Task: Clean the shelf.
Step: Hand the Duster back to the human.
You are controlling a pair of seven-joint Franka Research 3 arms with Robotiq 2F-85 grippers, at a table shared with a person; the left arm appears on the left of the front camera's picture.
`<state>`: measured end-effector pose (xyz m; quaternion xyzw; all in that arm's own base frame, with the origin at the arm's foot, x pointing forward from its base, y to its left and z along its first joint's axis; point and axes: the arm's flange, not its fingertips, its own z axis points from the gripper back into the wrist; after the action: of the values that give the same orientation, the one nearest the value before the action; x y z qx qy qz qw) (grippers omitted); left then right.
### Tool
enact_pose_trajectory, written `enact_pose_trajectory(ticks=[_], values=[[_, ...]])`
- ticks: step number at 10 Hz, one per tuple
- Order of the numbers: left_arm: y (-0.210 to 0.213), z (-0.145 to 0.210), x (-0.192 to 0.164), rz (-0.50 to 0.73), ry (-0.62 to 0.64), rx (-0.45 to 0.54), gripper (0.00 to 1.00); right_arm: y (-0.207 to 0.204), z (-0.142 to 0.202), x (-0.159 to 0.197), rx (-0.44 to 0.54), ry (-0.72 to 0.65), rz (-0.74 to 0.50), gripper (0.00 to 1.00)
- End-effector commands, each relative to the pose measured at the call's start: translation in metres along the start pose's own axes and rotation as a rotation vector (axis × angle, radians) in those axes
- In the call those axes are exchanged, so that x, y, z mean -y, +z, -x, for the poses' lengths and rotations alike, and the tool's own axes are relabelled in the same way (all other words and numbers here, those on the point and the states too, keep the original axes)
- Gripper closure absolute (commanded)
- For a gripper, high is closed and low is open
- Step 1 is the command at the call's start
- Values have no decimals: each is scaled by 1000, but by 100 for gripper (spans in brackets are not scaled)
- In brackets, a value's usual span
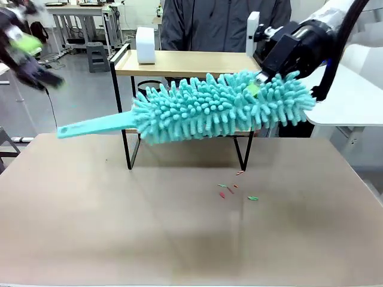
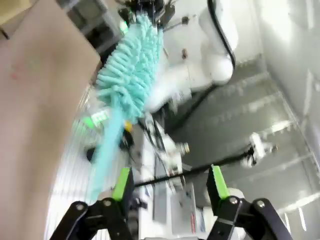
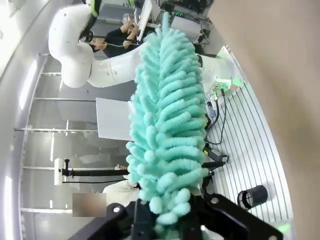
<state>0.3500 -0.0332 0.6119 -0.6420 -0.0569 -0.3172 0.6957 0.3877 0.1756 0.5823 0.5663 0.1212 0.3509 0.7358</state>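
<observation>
Shelf (image 1: 179, 62): pale wood boards, thin black frame; right jaws clamped on teal duster (image 1: 221, 106); left jaws apart, empty.

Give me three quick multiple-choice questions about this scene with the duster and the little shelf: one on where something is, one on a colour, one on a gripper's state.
1. Where do the small bits of debris lie?
A. on the brown table in front of the shelf
B. on the shelf's top board
C. on the floor

2. What colour is the duster?
A. yellow
B. turquoise
C. red

3. How does the right gripper stand?
A. open, away from everything
B. shut on a white box
C. shut on the duster's fluffy end

Answers: 1 A, the scraps sit on the table below the shelf. 2 B, head and handle are turquoise. 3 C, its fingers are buried in the fluff.
</observation>
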Motion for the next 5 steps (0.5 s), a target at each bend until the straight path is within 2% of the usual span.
enact_pose_trajectory(ticks=[1, 2, 3, 5], values=[[37, 38, 15, -207, -160, 456, 0, 37, 40, -35, 114, 59, 2, 100], [57, 53, 19, -275, -180, 609, 0, 59, 66, -56, 206, 93, 16, 100], [71, 67, 21, -292, -186, 704, 0, 87, 102, -82, 340, 121, 37, 100], [85, 83, 14, -340, -177, 831, 0, 137, 180, -111, 718, 123, 68, 100]])
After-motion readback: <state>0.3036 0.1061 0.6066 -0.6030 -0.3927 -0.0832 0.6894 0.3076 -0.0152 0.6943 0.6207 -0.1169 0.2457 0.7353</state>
